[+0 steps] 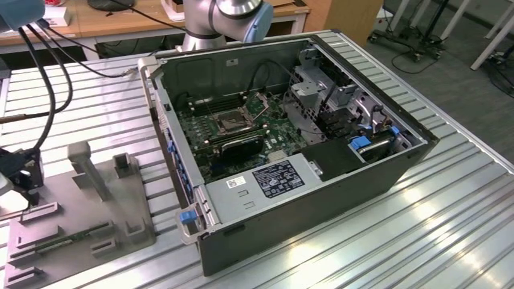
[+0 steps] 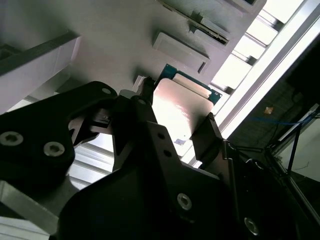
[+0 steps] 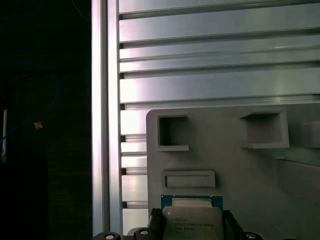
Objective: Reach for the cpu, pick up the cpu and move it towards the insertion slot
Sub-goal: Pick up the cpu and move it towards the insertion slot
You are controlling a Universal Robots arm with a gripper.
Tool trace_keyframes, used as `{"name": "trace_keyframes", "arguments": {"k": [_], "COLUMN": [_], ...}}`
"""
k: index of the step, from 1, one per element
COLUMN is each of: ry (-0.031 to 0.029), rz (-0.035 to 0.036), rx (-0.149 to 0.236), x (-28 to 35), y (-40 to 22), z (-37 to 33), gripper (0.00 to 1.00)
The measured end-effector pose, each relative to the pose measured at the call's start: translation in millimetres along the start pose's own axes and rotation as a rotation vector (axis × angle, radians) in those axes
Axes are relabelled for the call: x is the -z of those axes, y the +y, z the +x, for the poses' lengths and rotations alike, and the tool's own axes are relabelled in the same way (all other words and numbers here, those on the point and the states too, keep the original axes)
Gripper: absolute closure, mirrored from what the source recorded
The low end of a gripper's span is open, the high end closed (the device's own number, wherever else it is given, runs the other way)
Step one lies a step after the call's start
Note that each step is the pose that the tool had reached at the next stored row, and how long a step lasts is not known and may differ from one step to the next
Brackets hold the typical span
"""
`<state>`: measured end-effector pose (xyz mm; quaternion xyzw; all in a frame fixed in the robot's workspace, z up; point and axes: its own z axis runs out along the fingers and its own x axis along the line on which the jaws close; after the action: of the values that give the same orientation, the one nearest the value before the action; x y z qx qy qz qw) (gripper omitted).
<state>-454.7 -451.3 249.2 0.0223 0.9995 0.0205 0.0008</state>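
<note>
The cpu [image 3: 192, 216], a small square chip with a silvery top and a thin green-blue border, sits between my gripper's [image 3: 191, 227] black fingers [image 3: 156, 222], which press against two opposite edges. In the second wrist view the cpu [image 2: 182, 102] lies just over the grey plastic tray [image 2: 115, 40], flanked by the same gripper [image 2: 176, 114]. In the exterior view my gripper [image 1: 14, 180] hangs at the far left edge over the tray [image 1: 80, 205]. The insertion slot [image 1: 229, 123], a dark square socket with a metal frame, lies on the green motherboard inside the open computer case, far toward the exterior view's right of the gripper.
The open computer case [image 1: 321, 180] stands in the middle of the ribbed metal table [image 1: 449, 229]. A long green circuit strip [image 1: 68, 239] lies on the tray beside upright grey posts [image 1: 88, 165]. Black cables [image 1: 48, 90] hang at the left. The arm's base [image 1: 216, 18] stands behind the case.
</note>
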Motion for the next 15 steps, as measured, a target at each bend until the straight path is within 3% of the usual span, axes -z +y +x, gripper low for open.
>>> {"name": "trace_keyframes", "arguments": {"k": [5, 15], "ry": [0.0, 0.0], "rz": [0.0, -0.0002], "rx": [0.0, 0.0], "x": [5.7, 5.9], "y": [0.3, 0.3], "z": [0.0, 0.0], "gripper": [0.45, 0.45]}}
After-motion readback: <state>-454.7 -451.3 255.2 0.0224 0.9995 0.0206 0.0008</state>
